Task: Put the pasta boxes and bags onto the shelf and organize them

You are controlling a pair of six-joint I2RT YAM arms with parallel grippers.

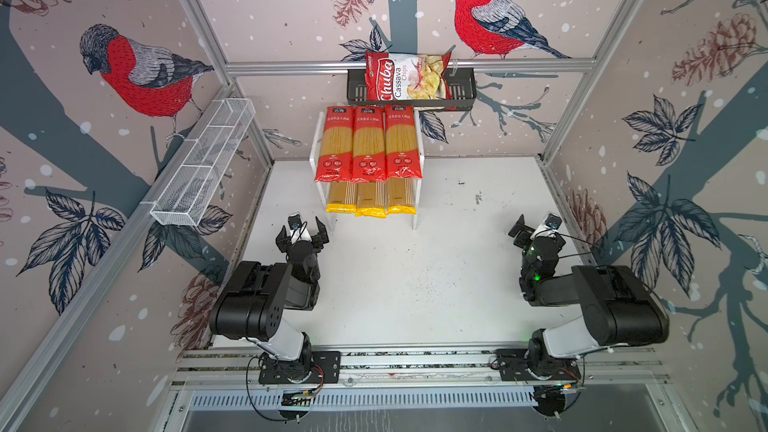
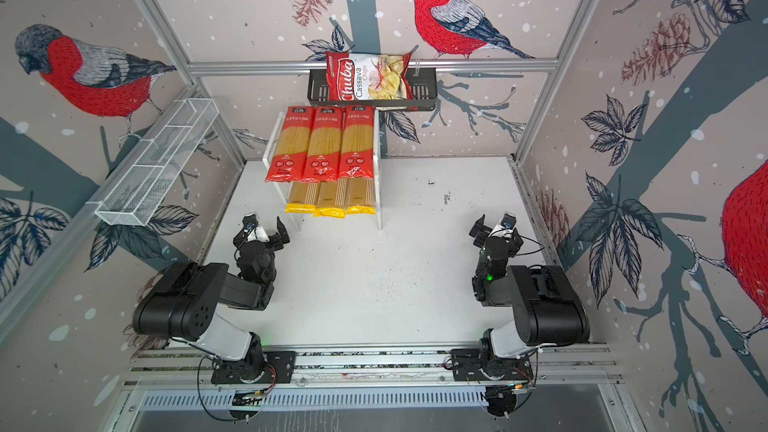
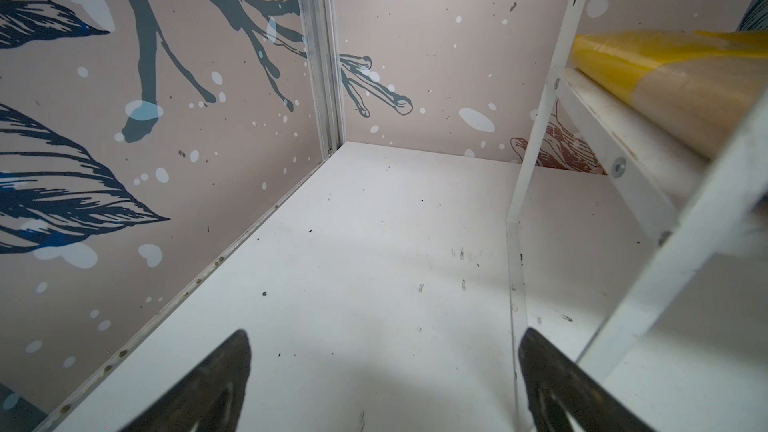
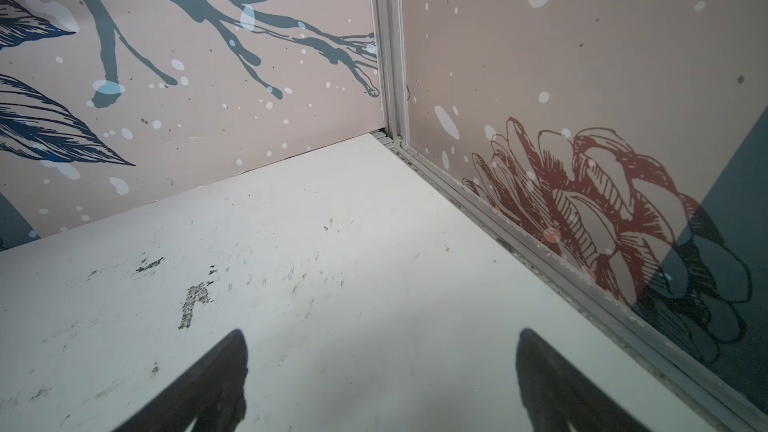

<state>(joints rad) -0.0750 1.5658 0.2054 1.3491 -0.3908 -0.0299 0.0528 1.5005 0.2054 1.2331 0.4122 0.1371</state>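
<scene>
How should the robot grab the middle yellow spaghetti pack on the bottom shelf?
Probably pinch its yellow front end, coming from the front, jaws above and below. Only that end of the middle yellow pack pokes out of the shelf; the red packs cover the rest, and other yellow packs flank it.

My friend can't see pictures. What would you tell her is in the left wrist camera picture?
The left gripper is open and holds nothing, its two dark fingers hanging over a scuffed white table. Close beside it stands the white shelf, with a yellow spaghetti packet lying on its lower board. Behind are pink walls printed with dark leaves and branches.
</scene>
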